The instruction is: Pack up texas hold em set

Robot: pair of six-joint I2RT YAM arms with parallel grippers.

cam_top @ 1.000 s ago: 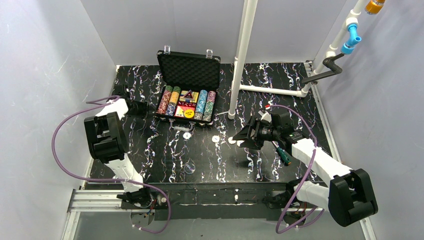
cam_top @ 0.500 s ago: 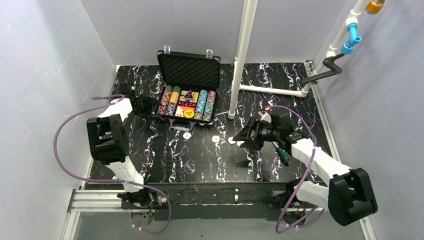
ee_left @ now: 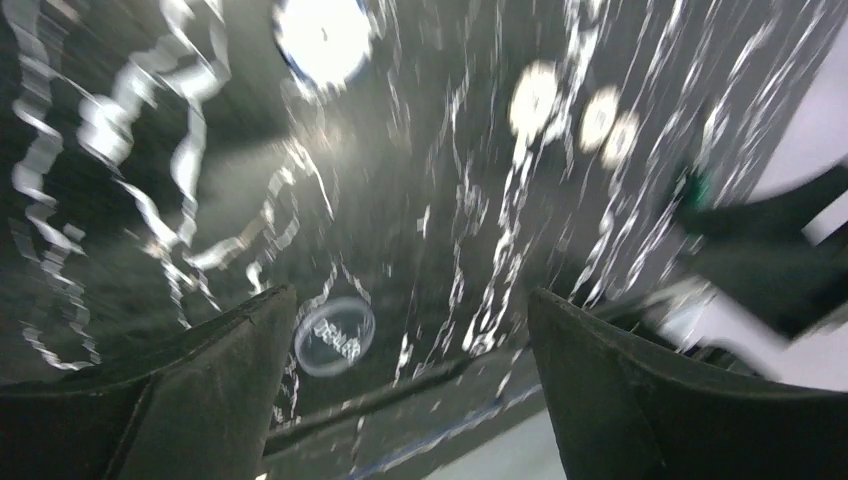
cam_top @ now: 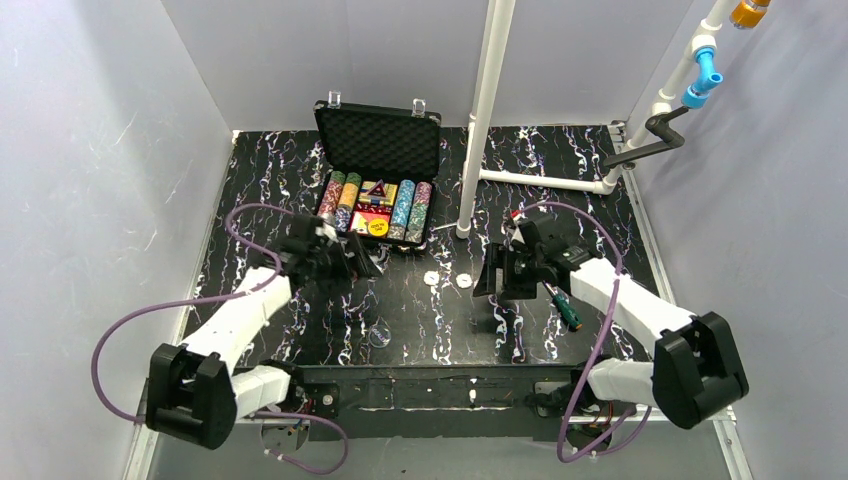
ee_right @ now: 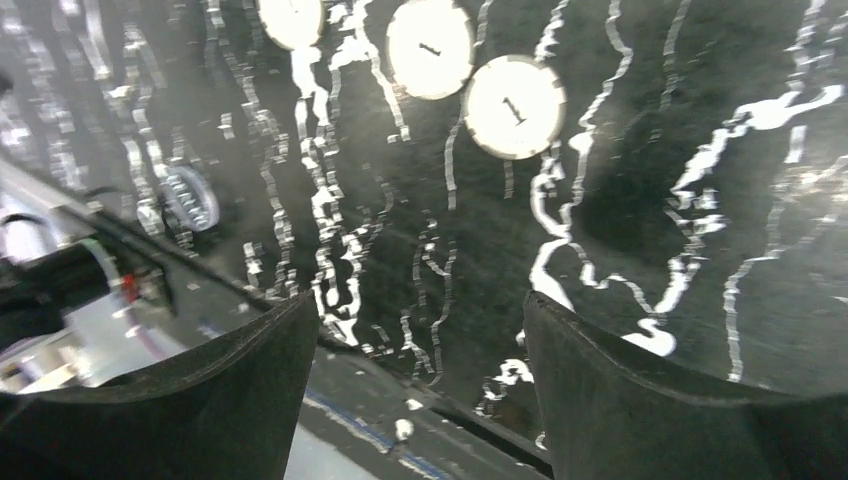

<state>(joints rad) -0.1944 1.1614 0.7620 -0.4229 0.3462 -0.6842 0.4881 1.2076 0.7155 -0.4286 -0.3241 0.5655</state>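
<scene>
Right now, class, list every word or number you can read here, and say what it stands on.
"1": on one white chip.
"1": on the second white chip beside it.
Clear disc: print blurred, unreadable.
Yellow disc in the case: print too small to read.

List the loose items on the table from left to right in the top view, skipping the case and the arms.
Clear round disc → white chip → second white chip → green-handled screwdriver.
</scene>
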